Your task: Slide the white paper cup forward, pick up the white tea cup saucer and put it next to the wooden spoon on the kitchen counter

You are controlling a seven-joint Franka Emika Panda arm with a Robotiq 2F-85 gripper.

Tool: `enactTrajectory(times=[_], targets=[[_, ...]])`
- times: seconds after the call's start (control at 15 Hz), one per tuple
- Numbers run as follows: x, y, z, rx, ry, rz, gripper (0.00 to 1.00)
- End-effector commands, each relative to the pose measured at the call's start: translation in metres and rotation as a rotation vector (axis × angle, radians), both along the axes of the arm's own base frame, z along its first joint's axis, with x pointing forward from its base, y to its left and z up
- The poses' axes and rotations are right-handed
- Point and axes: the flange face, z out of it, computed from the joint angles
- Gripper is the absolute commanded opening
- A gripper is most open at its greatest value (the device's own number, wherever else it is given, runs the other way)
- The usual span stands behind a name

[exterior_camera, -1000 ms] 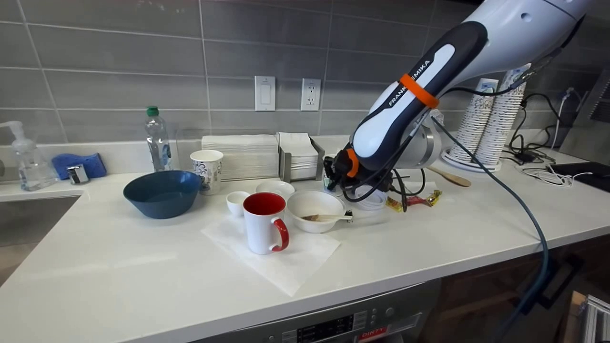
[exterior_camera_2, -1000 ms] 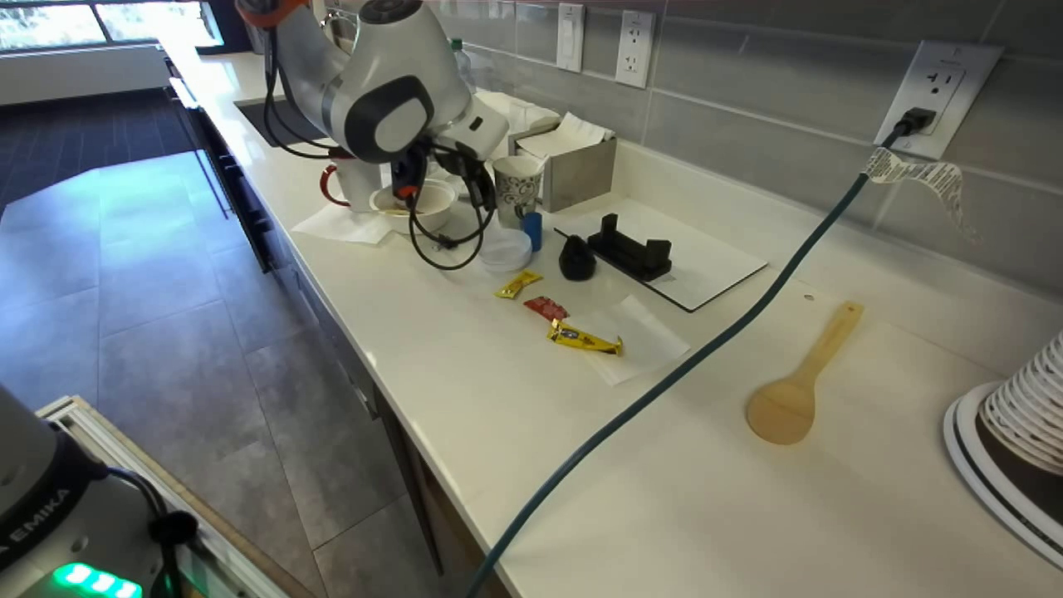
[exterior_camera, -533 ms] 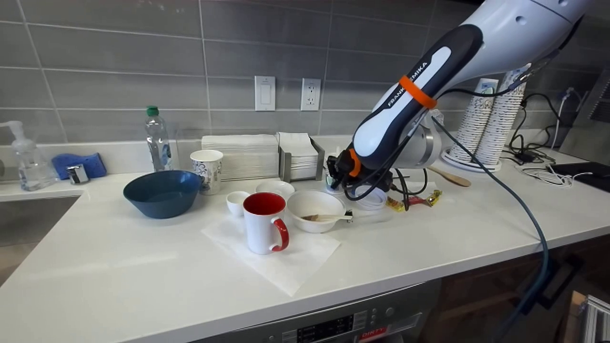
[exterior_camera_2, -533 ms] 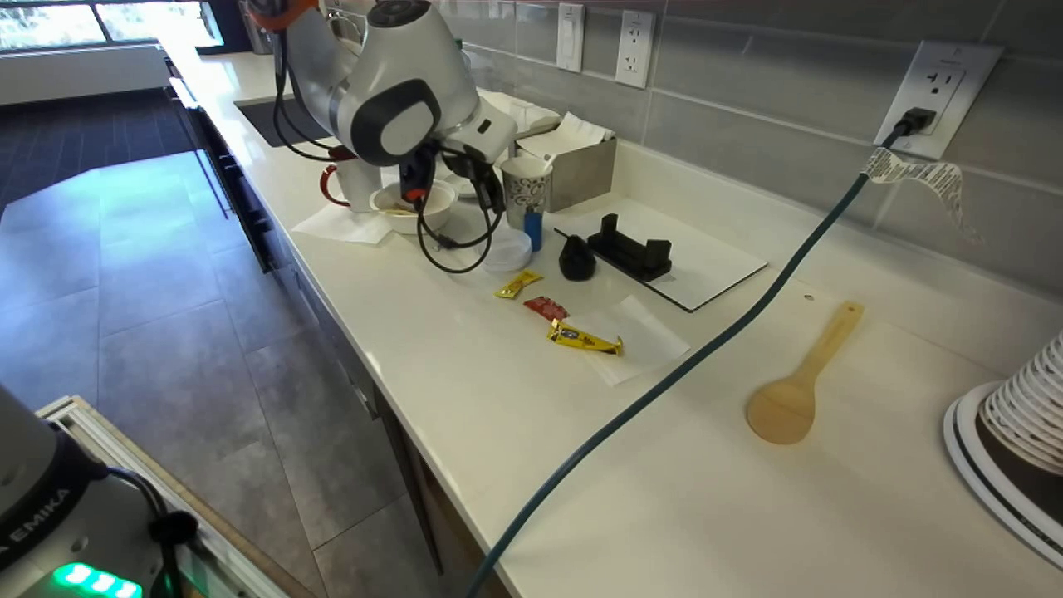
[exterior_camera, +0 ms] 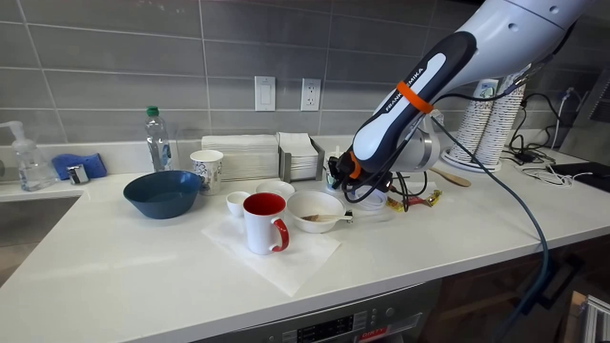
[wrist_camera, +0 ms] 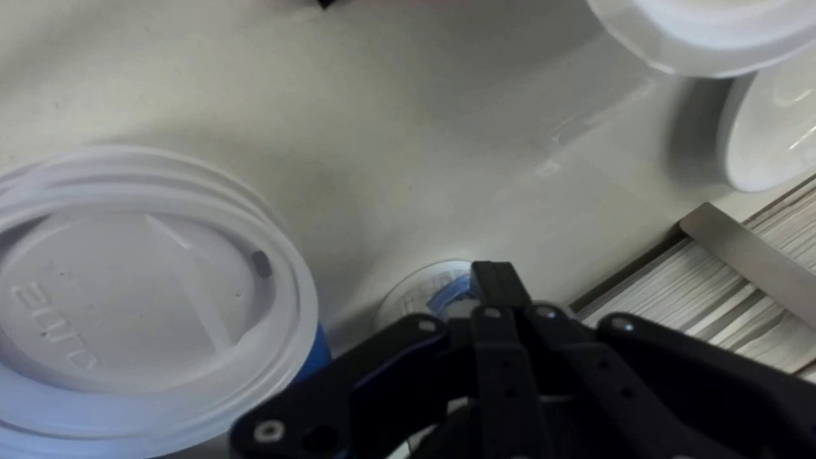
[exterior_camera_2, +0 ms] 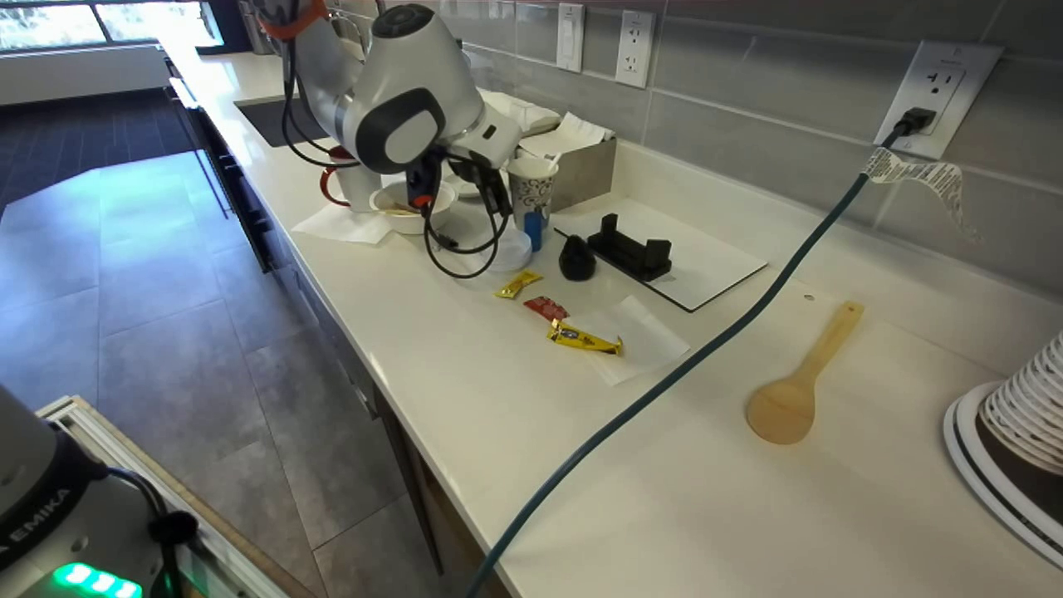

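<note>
– Why are you holding the hand [wrist_camera: 496, 284] closed, jaws together, gripping nothing visible?
– You're probably wanting a push: the printed paper cup [exterior_camera_2: 535, 189] is standing just beside it, likely your cup to slide.
– And your saucer [exterior_camera: 276, 187]?
– Smooth, round and shallow, it's lying on the hand's sink [exterior_camera: 31, 220] side; the slim, pale wooden spoon [exterior_camera_2: 793, 394] is resting opposite, well apart, on the glossy counter [exterior_camera_2: 830, 515].
</note>
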Motion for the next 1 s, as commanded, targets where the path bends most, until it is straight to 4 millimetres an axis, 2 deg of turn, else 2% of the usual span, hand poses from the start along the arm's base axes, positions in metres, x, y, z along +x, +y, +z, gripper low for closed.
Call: enactTrajectory(times=[0.0, 0.47, 0.93], targets=[[0.007, 0.003, -0.001, 0.009, -0.017, -0.006, 0.0], [0.003, 0.042, -0.003, 0.096, 0.059, 0.071, 0.0], [0.001, 0.043, -0.006, 0.147, 0.116, 0.088, 0.0]])
